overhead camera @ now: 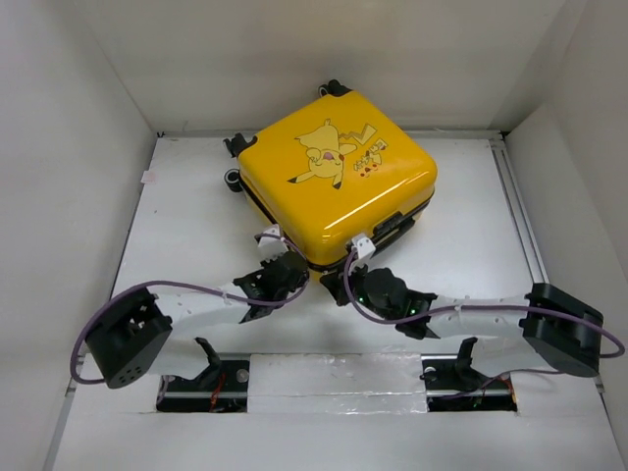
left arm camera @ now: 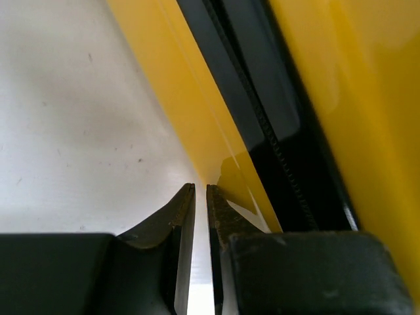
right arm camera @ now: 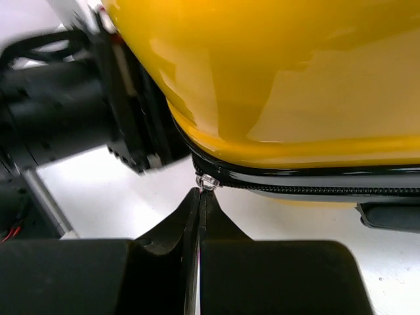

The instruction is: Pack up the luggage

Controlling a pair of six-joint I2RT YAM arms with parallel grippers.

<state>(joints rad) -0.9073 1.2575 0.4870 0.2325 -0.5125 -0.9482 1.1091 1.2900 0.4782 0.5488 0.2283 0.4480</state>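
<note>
The luggage is a yellow Pikachu suitcase lying flat and closed at the middle back of the table. Both grippers are at its near corner. My left gripper is just left of the corner. In the left wrist view it stands with only a thin gap and nothing between the fingers, beside the yellow shell and black zipper. My right gripper is just right of the corner. In the right wrist view it is shut on the small clear zipper pull under the shell.
Black caster wheels stick out on the suitcase's left side. Black caster wheels are at its far corner and a black handle is on its near right side. White walls enclose the table. The left arm's black wrist is close beside my right gripper.
</note>
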